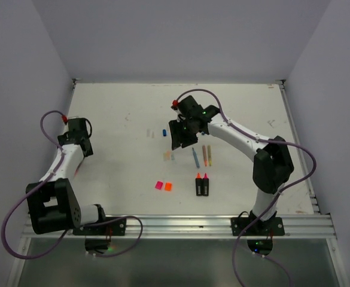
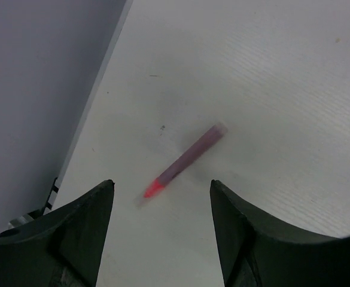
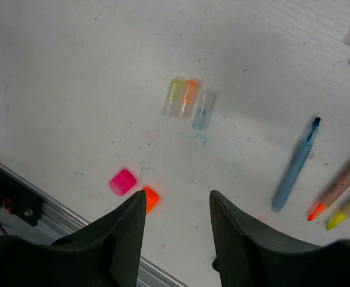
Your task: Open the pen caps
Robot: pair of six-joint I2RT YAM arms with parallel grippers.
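Pink cap (image 3: 122,182) and orange cap (image 3: 151,198) lay loose left of the blue pen (image 3: 296,164), as did three thin caps (image 3: 188,101). A finger of the right gripper (image 3: 176,196) overlapped the orange cap's edge. Both claws stood parted and empty, the left gripper (image 2: 161,183) over a red-tipped pen (image 2: 183,160).

The left gripper (image 2: 161,185) is held at nine o'clock in the top view with jaws spread, while the right gripper (image 3: 177,200), jaws parted, is extended toward eleven o'clock.

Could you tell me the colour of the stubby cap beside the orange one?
The cap is pink; right wrist view.
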